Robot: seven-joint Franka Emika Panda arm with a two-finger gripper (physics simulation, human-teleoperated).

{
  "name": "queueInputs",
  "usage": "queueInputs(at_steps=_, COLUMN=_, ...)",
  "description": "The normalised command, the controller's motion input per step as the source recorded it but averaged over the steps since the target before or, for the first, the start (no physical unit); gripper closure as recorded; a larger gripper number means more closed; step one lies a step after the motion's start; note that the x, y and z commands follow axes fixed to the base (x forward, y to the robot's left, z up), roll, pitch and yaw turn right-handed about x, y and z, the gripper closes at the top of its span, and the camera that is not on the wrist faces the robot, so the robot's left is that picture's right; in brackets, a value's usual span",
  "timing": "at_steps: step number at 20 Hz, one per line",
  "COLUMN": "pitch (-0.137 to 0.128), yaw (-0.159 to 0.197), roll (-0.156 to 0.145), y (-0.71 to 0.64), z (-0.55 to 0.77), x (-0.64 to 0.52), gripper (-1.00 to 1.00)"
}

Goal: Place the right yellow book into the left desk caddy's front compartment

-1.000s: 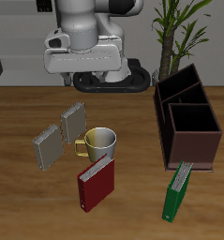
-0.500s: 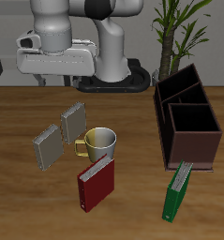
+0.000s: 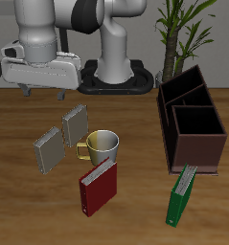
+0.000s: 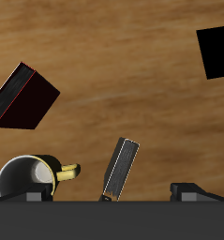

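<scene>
Right yellow book [image 3: 48,149] stands unheld; pincer [image 3: 43,94] fingertips barely visible.

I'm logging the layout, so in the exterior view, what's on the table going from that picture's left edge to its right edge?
Grey book → second grey book → mug → green book → caddy. The red book overlaps the mug's span, so it is left out.

No readable text, labels, brands or numbers anywhere. Book covers blank: two grey-tan books [image 3: 61,137], red book [image 3: 97,187], green book [image 3: 180,195]. Mug [image 3: 103,145] plain. Caddy [image 3: 192,128] walls unmarked. Robot casing bears no visible lettering.
</scene>
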Motion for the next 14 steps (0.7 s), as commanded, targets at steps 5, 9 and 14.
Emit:
queueInputs(at_steps=5, pitch=-0.015, yaw=-0.037, roll=-0.041, y=-0.18, z=-0.15, x=0.02, gripper=-1.0)
queueInputs(at_steps=9, pitch=-0.012, yaw=-0.034, roll=-0.024, y=-0.12, z=-0.22, x=-0.01, gripper=-1.0)
queueInputs(at_steps=14, pitch=-0.019, yaw=-0.056, roll=-0.031, y=-0.12, z=-0.25, x=0.01, gripper=-1.0)
